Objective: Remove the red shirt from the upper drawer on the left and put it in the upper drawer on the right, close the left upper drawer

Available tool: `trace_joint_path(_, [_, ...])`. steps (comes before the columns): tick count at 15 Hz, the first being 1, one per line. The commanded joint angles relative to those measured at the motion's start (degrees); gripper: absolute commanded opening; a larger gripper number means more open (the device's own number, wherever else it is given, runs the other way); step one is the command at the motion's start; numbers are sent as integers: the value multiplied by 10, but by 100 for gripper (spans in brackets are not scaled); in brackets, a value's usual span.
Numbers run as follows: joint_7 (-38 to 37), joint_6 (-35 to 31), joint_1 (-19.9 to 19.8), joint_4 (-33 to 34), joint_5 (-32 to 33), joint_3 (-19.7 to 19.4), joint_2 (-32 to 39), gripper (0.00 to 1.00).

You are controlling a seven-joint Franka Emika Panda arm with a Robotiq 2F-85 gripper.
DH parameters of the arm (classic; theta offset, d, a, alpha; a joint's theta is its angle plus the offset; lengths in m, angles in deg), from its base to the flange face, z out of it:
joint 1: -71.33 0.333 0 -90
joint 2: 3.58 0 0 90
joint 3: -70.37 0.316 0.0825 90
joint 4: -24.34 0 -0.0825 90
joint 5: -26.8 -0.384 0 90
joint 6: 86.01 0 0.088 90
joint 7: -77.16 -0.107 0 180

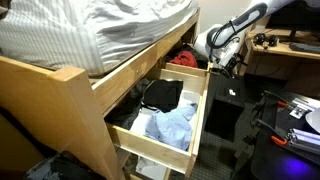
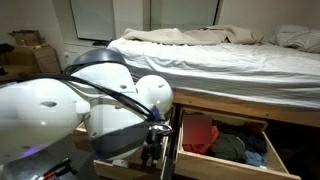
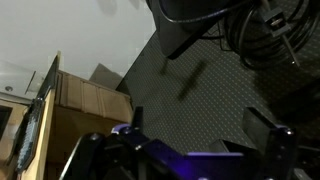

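Jaws apart, red shirt (image 2: 200, 132) in drawer (image 2: 225, 162)

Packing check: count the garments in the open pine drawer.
2: black garment mid-drawer, light-blue garment at the far end. More may be hidden underneath.

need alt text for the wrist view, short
The gripper hangs open over a dark textured surface, its two fingers spread wide at the bottom edge. A wooden desk sits at the left before a pale wall; black cables tangle at the top right.
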Motion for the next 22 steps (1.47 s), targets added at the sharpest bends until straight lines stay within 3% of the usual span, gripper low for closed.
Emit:
trace_joint_path(1, [-18, 20, -14, 3, 22, 22, -23, 100])
trace_joint_path(10, [-177, -39, -14, -16, 98, 35, -70, 100])
trace_joint_path(11, [-184, -52, -20, -17, 107, 40, -82, 100])
trace_joint_path(12, [-163, -13, -11, 1, 99, 40, -79, 100])
trace_joint_path(16, [-195, -28, -13, -3, 116, 45, -95, 100])
trace_joint_path(17, [-213, -31, -12, 3, 115, 47, -98, 75])
trace_joint_path(18, [-239, -32, -6, 12, 116, 48, -102, 79])
trace_joint_path(19, [-260, -43, -7, 14, 119, 53, -105, 66])
trace_joint_path(20, [-282, -44, -4, 22, 115, 57, -110, 91])
trace_joint_path(22, [-271, -28, -9, 14, 119, 61, -107, 96])
